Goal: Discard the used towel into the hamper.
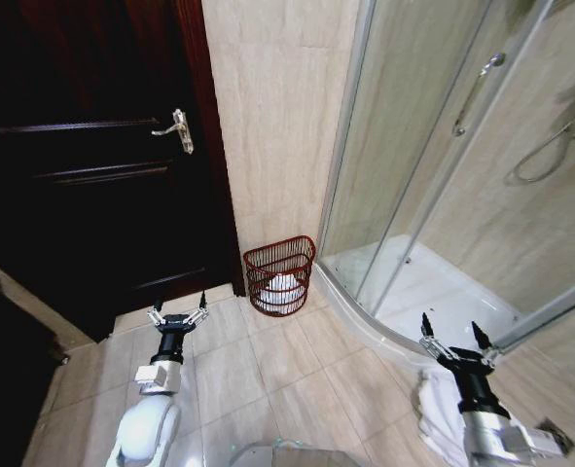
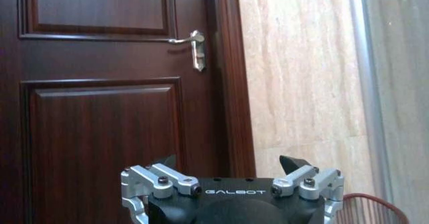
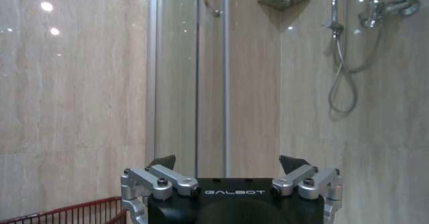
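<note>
- Now the hamper (image 1: 279, 275) stands on the tiled floor (image 1: 258, 370) against the beige wall, between the dark door (image 1: 92, 165) and the shower enclosure (image 1: 443, 195); a white towel (image 1: 281, 289) lies inside it.
- Left gripper (image 1: 178, 312), fingers apart and empty, hovers near the hamper on its door side.
- Right gripper (image 1: 449, 337), fingers apart and empty, hangs well apart from the hamper, by the shower's curved base.

The hamper (image 1: 279, 275) holds something white, too small to identify. A white cloth (image 1: 433, 413) lies partly hidden behind the right arm.
</note>
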